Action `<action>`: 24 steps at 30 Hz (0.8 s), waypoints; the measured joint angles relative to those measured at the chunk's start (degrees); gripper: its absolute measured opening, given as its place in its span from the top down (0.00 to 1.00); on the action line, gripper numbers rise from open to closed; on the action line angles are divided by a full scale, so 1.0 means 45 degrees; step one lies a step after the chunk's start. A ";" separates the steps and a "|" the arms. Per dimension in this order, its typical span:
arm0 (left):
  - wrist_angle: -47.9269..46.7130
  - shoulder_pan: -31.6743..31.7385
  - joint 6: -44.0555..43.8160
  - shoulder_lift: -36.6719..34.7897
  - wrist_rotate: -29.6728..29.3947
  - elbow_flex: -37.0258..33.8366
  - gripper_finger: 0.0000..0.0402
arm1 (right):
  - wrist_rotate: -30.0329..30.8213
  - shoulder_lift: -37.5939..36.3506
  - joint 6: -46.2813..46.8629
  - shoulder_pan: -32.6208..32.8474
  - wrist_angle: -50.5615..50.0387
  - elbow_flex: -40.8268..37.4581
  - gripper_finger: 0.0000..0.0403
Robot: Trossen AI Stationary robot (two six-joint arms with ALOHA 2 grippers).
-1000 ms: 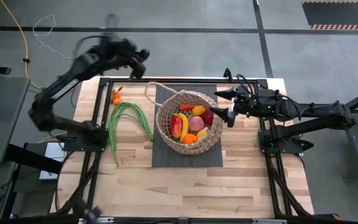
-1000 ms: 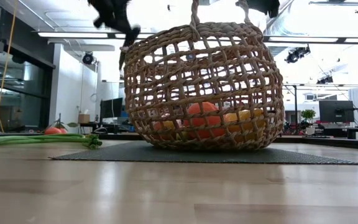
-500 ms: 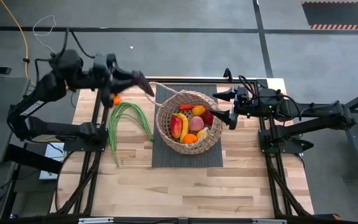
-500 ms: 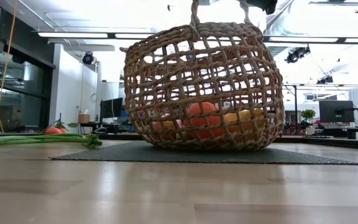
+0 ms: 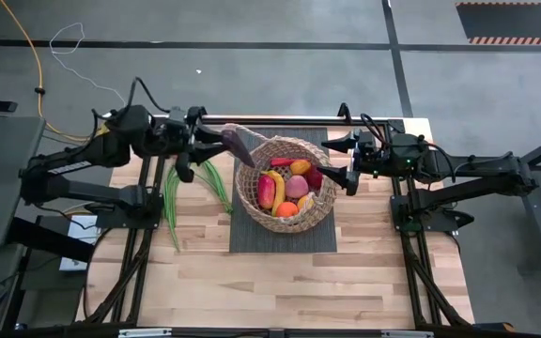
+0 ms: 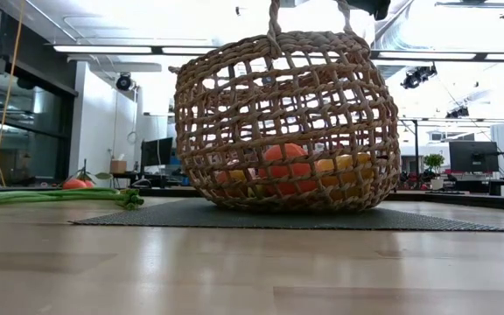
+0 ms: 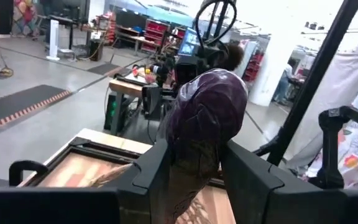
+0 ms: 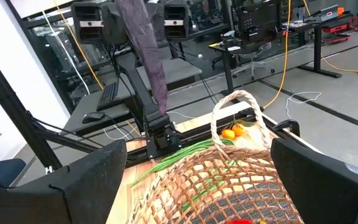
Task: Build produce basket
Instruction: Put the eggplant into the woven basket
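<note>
While our left gripper (image 5: 216, 137) clamps the eggplant (image 5: 242, 147) beside the basket (image 5: 252, 202), our right gripper (image 5: 343, 160) waits, fingers apart. Next we likely carry it over the rim; then release.

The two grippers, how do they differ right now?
The left gripper is shut on the purple eggplant, carrying it above the table beside the basket; the right gripper holds nothing. The left jaws are closed on the eggplant, while the right jaws stand wide open. The left one sits at the basket's left rim, the right one at its right rim. Both hover near the basket.
</note>
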 joint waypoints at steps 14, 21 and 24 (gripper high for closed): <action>0.0052 -0.0523 -0.0059 0.0477 0.0007 0.0007 0.70 | 0.0000 0.0000 0.0000 0.0003 0.0000 0.0000 0.04; -0.0477 -0.1818 0.1063 0.2590 -0.0771 0.1219 0.70 | 0.0000 0.0000 0.0000 0.0002 0.0005 0.0000 0.04; -0.1665 -0.2185 0.1660 0.4119 -0.0792 0.2489 0.70 | 0.0000 0.0000 0.0000 0.0001 0.0005 0.0000 0.04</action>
